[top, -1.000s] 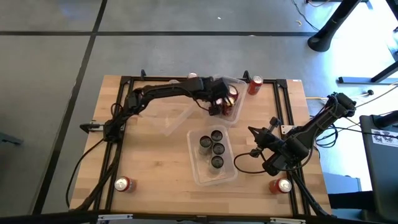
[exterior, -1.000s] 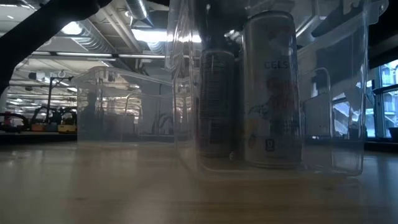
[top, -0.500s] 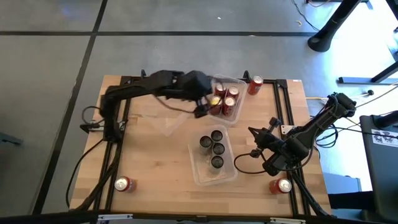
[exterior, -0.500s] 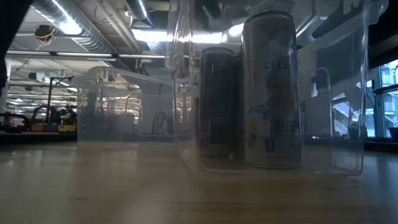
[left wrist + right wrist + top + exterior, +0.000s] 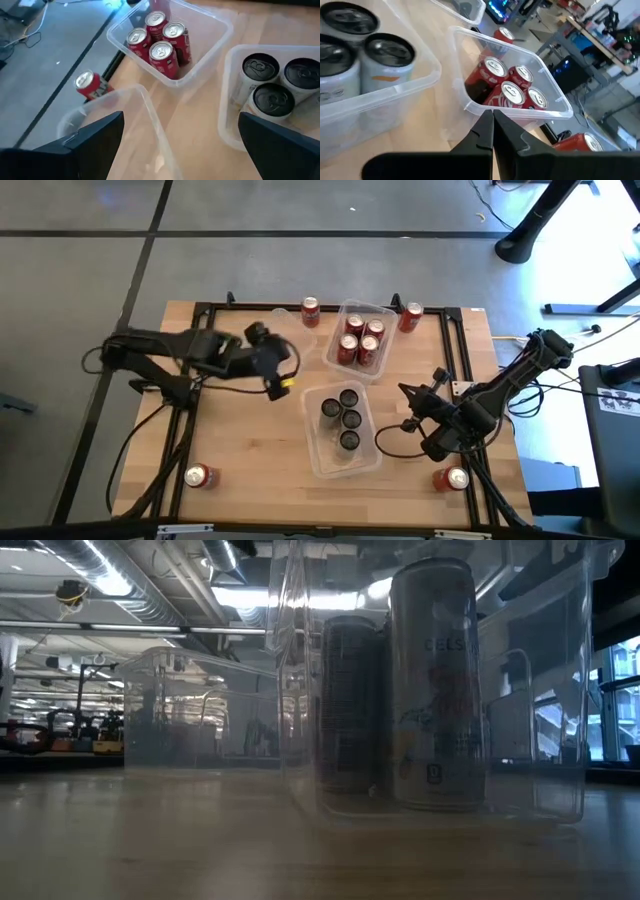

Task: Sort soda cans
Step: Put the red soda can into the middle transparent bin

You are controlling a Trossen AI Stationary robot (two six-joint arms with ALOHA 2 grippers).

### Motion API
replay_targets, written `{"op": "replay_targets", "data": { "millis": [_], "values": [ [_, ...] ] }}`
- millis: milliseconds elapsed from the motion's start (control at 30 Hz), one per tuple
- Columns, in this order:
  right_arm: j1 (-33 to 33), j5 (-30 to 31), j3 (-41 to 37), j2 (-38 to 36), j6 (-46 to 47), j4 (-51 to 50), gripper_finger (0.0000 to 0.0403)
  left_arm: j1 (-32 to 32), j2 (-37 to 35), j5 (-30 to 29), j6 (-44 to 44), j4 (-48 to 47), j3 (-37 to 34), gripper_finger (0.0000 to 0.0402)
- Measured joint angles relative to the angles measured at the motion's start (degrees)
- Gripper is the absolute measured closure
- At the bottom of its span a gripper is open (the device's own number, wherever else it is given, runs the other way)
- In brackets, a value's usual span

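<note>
My left gripper [image 5: 283, 383] hangs left of centre in the high view, over bare table [image 5: 240, 450], its fingers [image 5: 95, 137] spread wide and holding nothing. My right gripper [image 5: 405, 390] waits at the right of the frame beside the lower bin [image 5: 318, 460], fingers [image 5: 490, 131] pressed together and empty.

Four red soda cans [image 5: 360, 340] stand in the upper clear bin [image 5: 383, 310], top centre. Four dark cans [image 5: 343, 418] stand in the lower bin at centre. Loose red cans sit outside the bins: one [image 5: 310, 311] left of the upper bin, one [image 5: 410, 317] lying to its right, one [image 5: 199, 476] at lower left and one [image 5: 451, 478] at lower right.
</note>
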Motion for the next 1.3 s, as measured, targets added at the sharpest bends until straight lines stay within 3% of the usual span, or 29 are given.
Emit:
{"op": "replay_targets", "data": {
  "millis": [200, 400, 600, 733, 833, 1033, 1300],
  "values": [
    [-6.84, -4.89, 1.0, -0.81, -1.18, -0.16, 0.04, -5.32, -5.27, -1.98, -5.39, 14.4, -15.51, 0.0022],
    [-14.95, -7.5, 7.05, -0.85, -6.09, -4.9, 0.0364, -7.9, -5.8, -1.96, -8.72, 19.69, -22.83, 0.0022],
    [-28.4, -11.2, 12.9, -0.88, -14.84, -7.82, 0.0244, -9.32, -5.81, -2.0, -11.08, 19.79, -24.17, 0.0022],
    [-42.55, -15.49, 14.76, -0.88, -24.79, -6.0, 0.0163, -9.66, -5.81, -2.0, -10.58, 21.13, -24.17, 0.0022],
    [-53.97, -20.87, 15.11, -0.88, -31.65, -2.65, 0.0123, -9.66, -5.81, -2.0, -9.38, 22.69, -24.17, 0.0022],
    [-73.66, -39.06, 15.14, -0.42, -41.77, 5.36, 0.0098, -9.64, -5.81, -2.0, -8.08, 23.95, -24.17, 0.0022],
    [-87.93, -49.08, 15.17, 5.37, -43.05, 10.39, 0.0097, -9.64, -5.81, -2.0, -8.07, 23.92, -24.16, 0.0022]
  ]
}}
